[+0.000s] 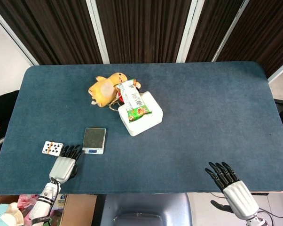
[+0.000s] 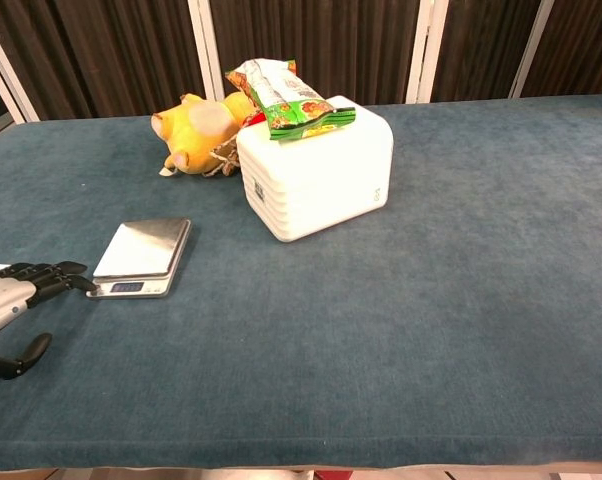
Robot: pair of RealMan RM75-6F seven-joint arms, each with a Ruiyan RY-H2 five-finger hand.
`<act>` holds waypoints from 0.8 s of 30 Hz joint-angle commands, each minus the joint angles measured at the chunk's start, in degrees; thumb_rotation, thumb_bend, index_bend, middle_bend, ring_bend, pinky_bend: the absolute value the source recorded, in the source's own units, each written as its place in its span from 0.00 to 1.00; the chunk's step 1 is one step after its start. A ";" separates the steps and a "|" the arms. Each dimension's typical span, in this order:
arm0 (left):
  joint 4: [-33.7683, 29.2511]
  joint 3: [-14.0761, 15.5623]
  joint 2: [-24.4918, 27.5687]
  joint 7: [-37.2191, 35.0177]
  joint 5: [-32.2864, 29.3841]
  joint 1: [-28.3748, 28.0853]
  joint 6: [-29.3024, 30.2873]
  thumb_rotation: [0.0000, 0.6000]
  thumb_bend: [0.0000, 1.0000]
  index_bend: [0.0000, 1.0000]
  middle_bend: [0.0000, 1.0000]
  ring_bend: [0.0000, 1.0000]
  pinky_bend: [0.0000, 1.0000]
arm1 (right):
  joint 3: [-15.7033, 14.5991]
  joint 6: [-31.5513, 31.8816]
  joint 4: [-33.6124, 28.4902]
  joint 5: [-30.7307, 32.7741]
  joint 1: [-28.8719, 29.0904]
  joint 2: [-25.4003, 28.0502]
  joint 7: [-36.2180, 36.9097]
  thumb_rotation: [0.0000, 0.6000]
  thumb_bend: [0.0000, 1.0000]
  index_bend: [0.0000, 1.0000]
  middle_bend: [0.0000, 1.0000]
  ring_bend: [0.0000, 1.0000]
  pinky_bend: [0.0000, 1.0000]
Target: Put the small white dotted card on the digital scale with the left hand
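Lying beside the card (image 1: 52, 148), the released left robot hand (image 1: 63, 165) is half cropped in chest view.

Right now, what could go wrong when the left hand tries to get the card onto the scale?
1. The card lies flat on the blue table, so the fingers may slide over it instead of lifting it.
2. The left hand sits very close to the scale, fingertips near its corner, so it could bump it and push it away.
3. The scale's plate is small; the card might land half off it.
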 commanded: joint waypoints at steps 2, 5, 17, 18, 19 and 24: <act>-0.09 -0.32 0.14 -1.04 1.15 0.01 1.45 1.00 0.59 0.14 0.00 0.00 0.00 | 0.01 0.04 0.00 0.02 -0.02 -0.02 0.00 1.00 0.18 0.00 0.00 0.00 0.00; -0.29 -0.70 0.67 -2.35 2.24 0.05 2.91 1.00 0.58 0.08 0.00 0.00 0.00 | 0.01 -0.14 0.02 0.02 0.02 -0.07 -0.19 1.00 0.18 0.00 0.00 0.00 0.00; -1.41 -2.41 8.25 -0.85 1.69 -1.77 1.88 1.00 0.45 0.04 0.00 0.00 0.00 | -0.34 -0.86 -0.33 -0.23 0.19 -0.09 -0.55 1.00 0.18 0.00 0.00 0.00 0.00; -1.24 -2.40 8.90 -0.76 1.23 -2.13 0.83 1.00 0.45 0.03 0.00 0.00 0.00 | -0.40 -0.92 -0.35 -0.30 0.21 -0.08 -0.57 1.00 0.18 0.00 0.00 0.00 0.00; -1.02 -2.29 9.76 -0.90 0.71 -2.65 -0.71 1.00 0.45 0.03 0.00 0.00 0.00 | -0.47 -1.02 -0.35 -0.39 0.25 -0.08 -0.60 1.00 0.18 0.00 0.00 0.00 0.00; 0.41 -1.49 12.28 -1.32 -0.81 -4.33 -5.93 1.00 0.45 0.03 0.00 0.00 0.00 | -0.61 -1.33 -0.52 -0.46 0.42 0.04 -0.44 1.00 0.18 0.00 0.00 0.00 0.00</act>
